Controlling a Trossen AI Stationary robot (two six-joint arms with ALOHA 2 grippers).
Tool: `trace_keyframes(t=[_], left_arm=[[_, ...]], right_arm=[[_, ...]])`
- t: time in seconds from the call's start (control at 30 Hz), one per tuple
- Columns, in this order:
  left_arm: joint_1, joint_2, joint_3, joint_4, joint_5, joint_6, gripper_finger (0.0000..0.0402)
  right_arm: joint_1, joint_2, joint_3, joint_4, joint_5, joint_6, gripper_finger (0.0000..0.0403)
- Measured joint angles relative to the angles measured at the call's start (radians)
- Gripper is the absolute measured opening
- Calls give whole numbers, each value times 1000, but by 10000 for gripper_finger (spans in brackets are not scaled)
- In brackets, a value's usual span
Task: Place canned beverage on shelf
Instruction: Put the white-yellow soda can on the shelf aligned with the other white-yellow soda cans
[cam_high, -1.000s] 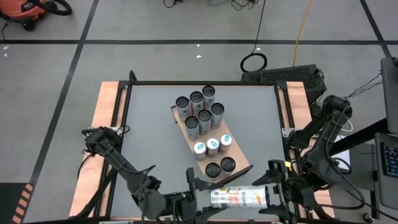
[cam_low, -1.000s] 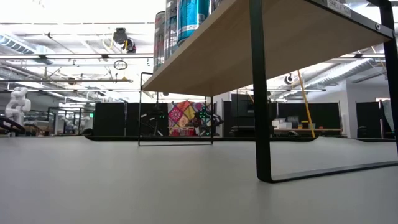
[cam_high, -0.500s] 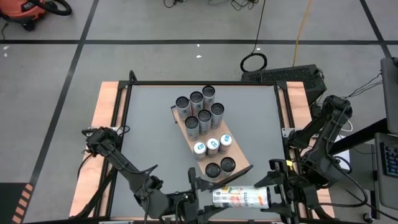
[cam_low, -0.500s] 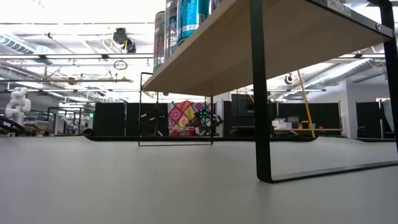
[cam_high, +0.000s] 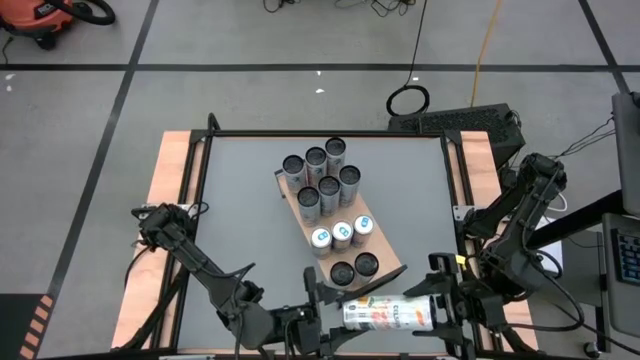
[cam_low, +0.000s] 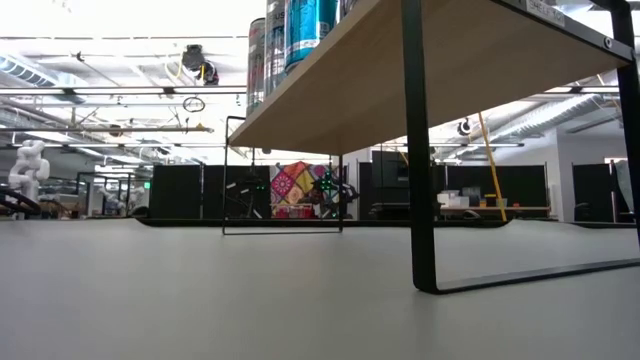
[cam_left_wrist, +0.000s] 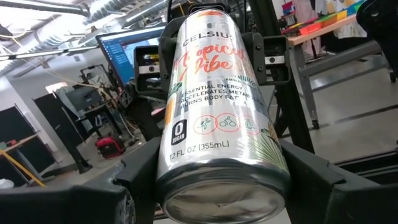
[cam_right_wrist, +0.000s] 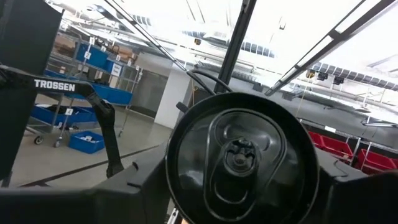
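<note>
A silver canned beverage (cam_high: 385, 313) with orange lettering hangs on its side above the table's near edge, in front of the shelf's near end. My left gripper (cam_high: 335, 312) is shut on its bottom end, and my right gripper (cam_high: 430, 310) is shut on its top end. The shelf (cam_high: 300, 215) is a light-brown board lying aslant on the grey table, and several cans stand on it. From table height the shelf (cam_low: 400, 80) shows from below, raised on black metal legs. My left gripper pinches the can's sides at its bottom end (cam_left_wrist: 180, 180) between its two fingers. They come level from the table's left and lie along the can, which lies level, clear of the table. My right gripper pinches the can's sides at its top end (cam_right_wrist: 177, 155), the pull-tab lid facing its wrist. Its fingers (cam_left_wrist: 261, 56) come from the table's right, slanting a little upward, along the can.
The shelf's black legs (cam_low: 415, 150) stand on the grey tabletop (cam_high: 240, 200), which has bare room to the left and right of the shelf. Wooden side rails (cam_high: 170, 200) border the table.
My right gripper's fingers have drawn together onto the can's top end. The can has stayed level in my left gripper, almost in the same place.
</note>
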Motion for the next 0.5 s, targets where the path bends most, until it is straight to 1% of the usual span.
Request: trace_keyframes(t=[0.13, 0.23, 0.4, 0.5], left_arm=[[0, 0, 0, -5, -4, 0, 251], [0, 0, 1, -33, -5, -18, 260], [1, 0, 1, -88, 3, -71, 302], [-2, 0, 1, -104, 3, -113, 332]], right_arm=[[0, 0, 0, 4, 4, 0, 188], [0, 0, 0, 2, 8, 2, 182], [0, 2, 6, -19, 22, 10, 193], [1, -6, 7, -23, 31, 11, 188]])
